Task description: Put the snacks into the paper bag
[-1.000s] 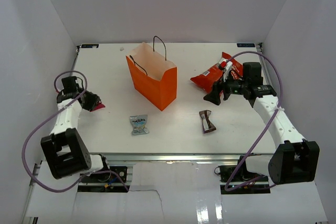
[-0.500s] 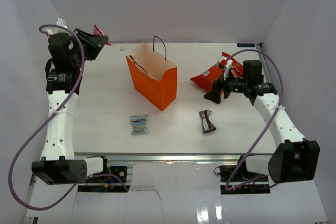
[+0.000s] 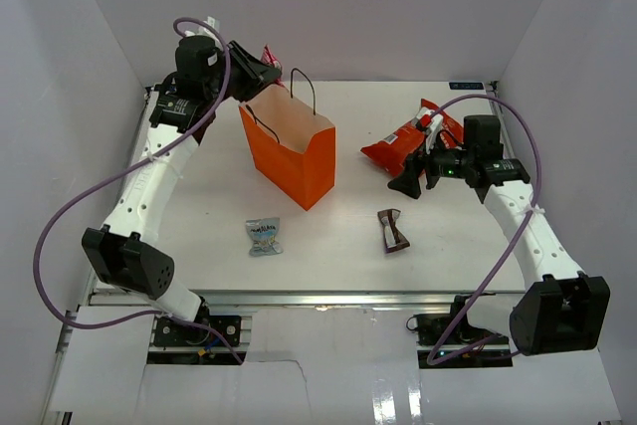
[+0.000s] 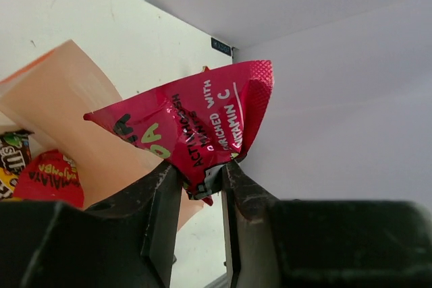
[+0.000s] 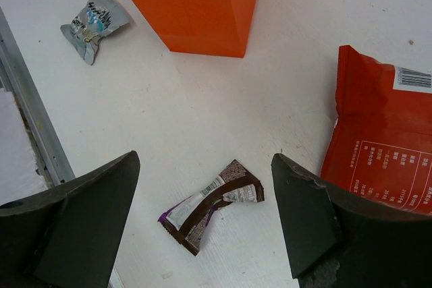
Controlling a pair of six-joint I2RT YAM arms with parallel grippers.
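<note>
My left gripper (image 3: 261,65) is shut on the pink wrapper (image 4: 196,125) and holds it high, just above the back left rim of the upright orange paper bag (image 3: 297,156). In the left wrist view the bag's pale inside (image 4: 74,106) shows, with a yellow candy packet (image 4: 9,160) and a red packet (image 4: 48,177) lying in it. My right gripper (image 3: 410,174) is open and empty, above the table next to the red chip bag (image 3: 410,138). The brown-white wrapper (image 5: 210,204) lies on the table below its fingers. The pale-blue wrapper (image 3: 264,235) lies in front of the paper bag.
White walls close in the table (image 3: 219,196) on three sides. The bag's black cord handles (image 3: 304,87) stand up over its rim. A metal rail (image 3: 328,298) runs along the table's front edge.
My left arm has swung from the table's left side up and right, carrying the pink wrapper to the bag's rim. The right arm has stayed almost still.
</note>
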